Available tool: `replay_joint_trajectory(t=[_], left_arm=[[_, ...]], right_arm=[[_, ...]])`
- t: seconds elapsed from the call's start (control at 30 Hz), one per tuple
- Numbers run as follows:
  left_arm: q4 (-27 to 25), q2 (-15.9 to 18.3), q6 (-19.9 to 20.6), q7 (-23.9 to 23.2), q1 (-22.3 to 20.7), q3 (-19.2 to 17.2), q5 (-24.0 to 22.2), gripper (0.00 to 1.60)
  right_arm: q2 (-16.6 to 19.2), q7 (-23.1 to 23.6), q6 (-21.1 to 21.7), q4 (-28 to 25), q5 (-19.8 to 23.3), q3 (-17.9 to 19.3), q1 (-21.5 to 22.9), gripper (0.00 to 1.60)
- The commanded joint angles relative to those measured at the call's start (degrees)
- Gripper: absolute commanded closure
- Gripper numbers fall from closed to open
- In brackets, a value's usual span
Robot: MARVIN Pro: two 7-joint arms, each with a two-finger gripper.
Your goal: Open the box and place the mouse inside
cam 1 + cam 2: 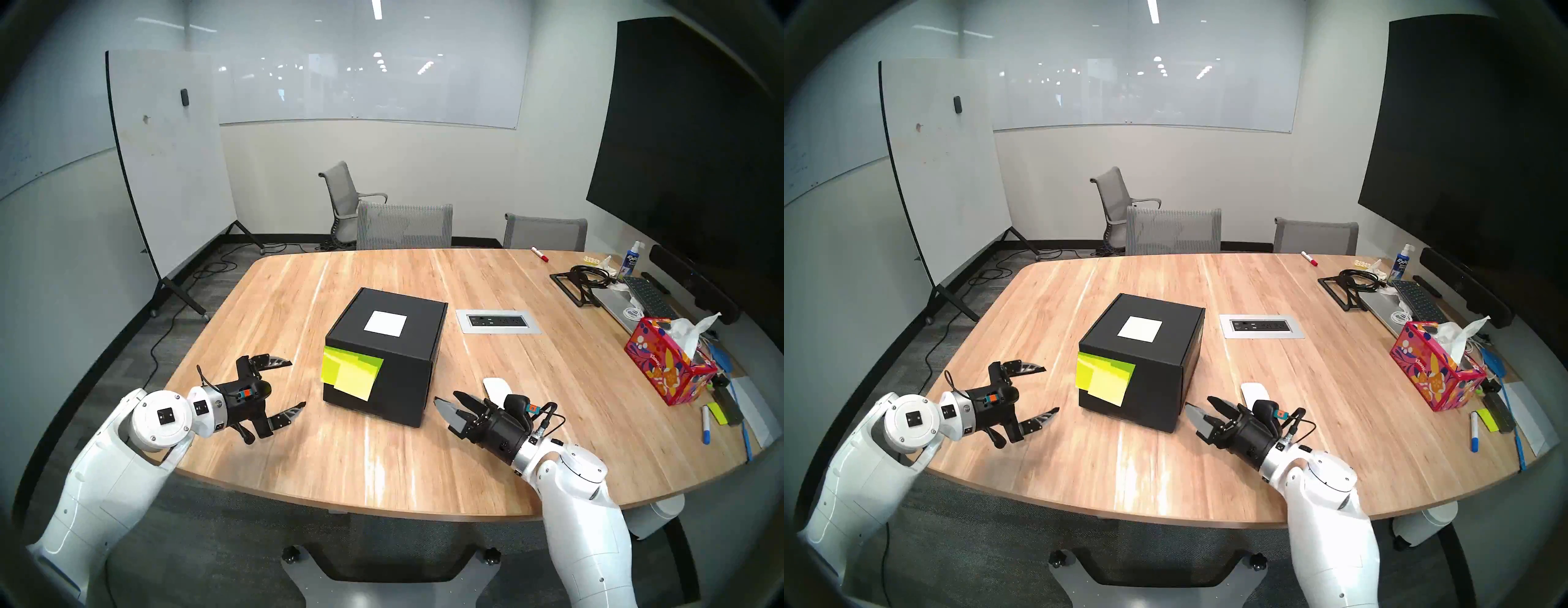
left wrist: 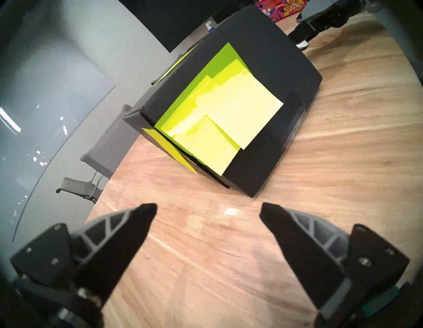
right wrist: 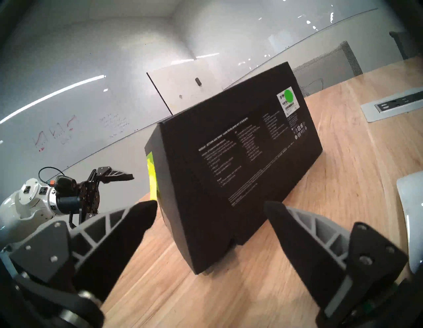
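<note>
Box [image 1: 384, 352] closed on surface [image 1: 382, 458], left claw [image 1: 292, 386] spread at its left, right claw [image 1: 449, 409] spread at its right, mouse [image 1: 496, 388] just beyond, both empty.

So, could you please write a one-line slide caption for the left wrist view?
Open left gripper facing the closed black box and its yellow-green sticky notes on the wooden table.
</note>
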Motion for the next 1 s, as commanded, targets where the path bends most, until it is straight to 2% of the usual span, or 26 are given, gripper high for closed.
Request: replay_joint_trajectory(t=[0.0,0.33,0.57,0.97], left_arm=[[-1.3,-0.1,0.7,0.4,0.2,-0.9,-0.4,0.00],[-2.6,0.6,2.9,-1.5,0.8,-1.8,-2.3,0.00],[-4.0,1.0,3.6,-2.5,1.9,-3.0,-3.4,0.00],[-3.7,0.7,3.9,-3.1,2.5,-3.0,-3.0,0.00]], right_arm=[[-0.2,0.0,-2.2,-2.5,-0.4,0.2,-0.2,0.00],[-0.3,-2.4,0.1,-7.6,-3.2,-0.2,-2.7,0.00],[0.4,-6.0,3.8,-12.1,-7.1,-0.8,-5.0,0.00],[1.6,-5.0,5.1,-22.1,-7.2,4.2,-12.5,0.00]])
